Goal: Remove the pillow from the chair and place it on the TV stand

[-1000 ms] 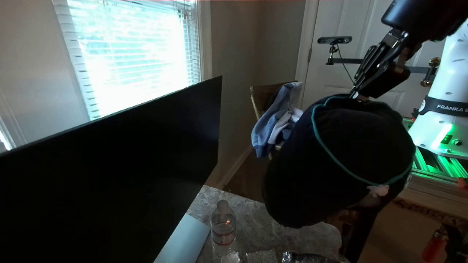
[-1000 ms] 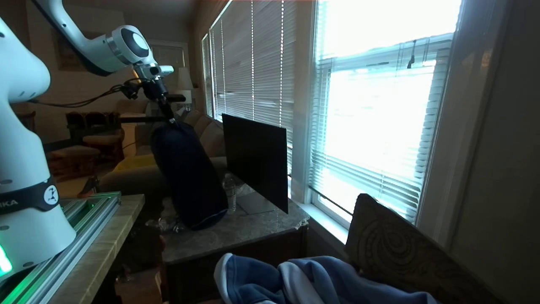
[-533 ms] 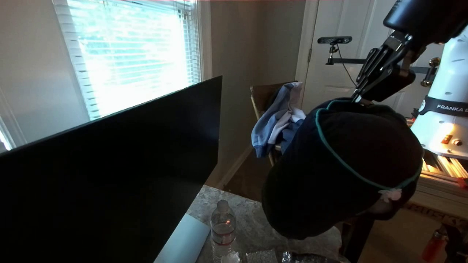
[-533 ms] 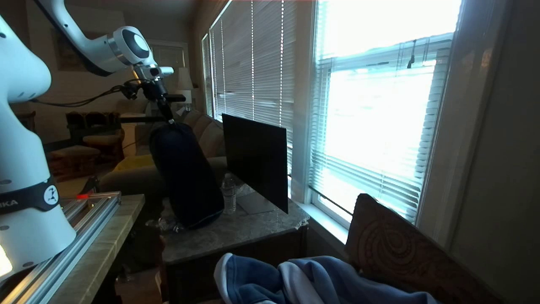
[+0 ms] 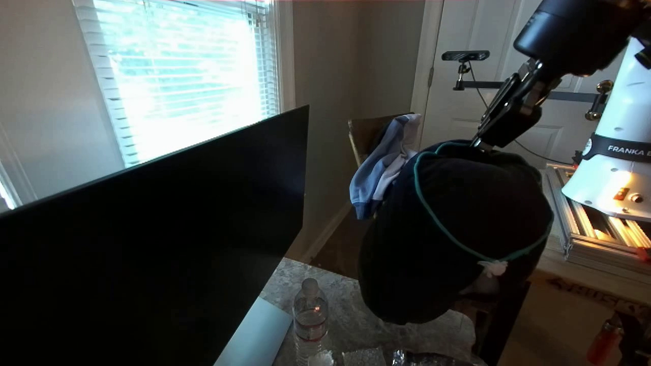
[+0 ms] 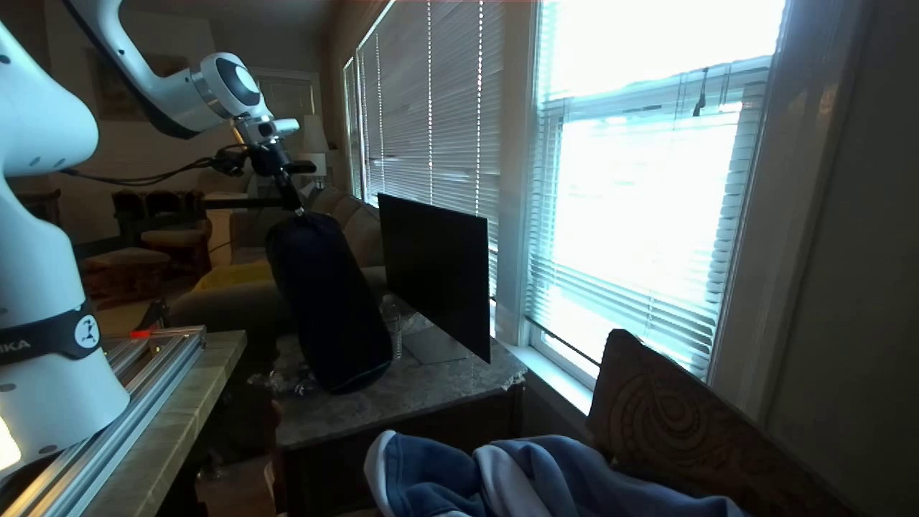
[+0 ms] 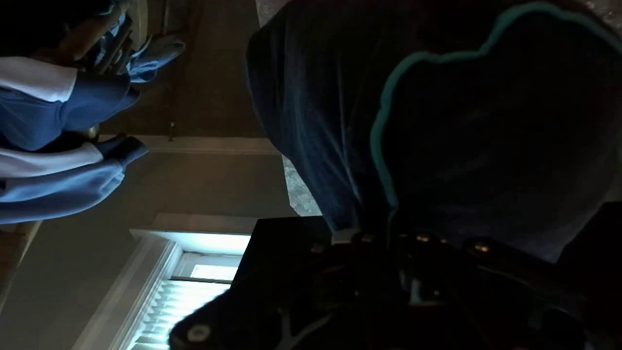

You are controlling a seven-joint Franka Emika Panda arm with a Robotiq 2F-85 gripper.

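Observation:
The pillow is dark navy with teal piping and shows in both exterior views (image 5: 473,218) (image 6: 327,301). It fills much of the wrist view (image 7: 311,97). My gripper (image 5: 480,146) is shut on the pillow's top edge, and the pillow hangs tilted below it. The gripper also shows in an exterior view (image 6: 299,210) and, very dark, in the wrist view (image 7: 371,236). The pillow is over the grey marbled top of the TV stand (image 5: 346,295) (image 6: 431,388); I cannot tell whether its lower end touches. The chair (image 5: 363,134) (image 6: 668,424) stands behind with blue and white clothing on it.
A large black TV (image 5: 178,244) (image 6: 434,273) stands on the stand. A water bottle (image 5: 310,320) and a flat light-grey item (image 5: 259,330) are near the pillow. Crinkled clear wrappings (image 5: 363,356) lie at the stand's edge. The robot's bench (image 6: 194,402) is beside the stand.
The gripper and pillow first shift slightly away from the TV, then move back closer to it than at the start. The pillow stays gripped. The base light has turned from green to yellowish white.

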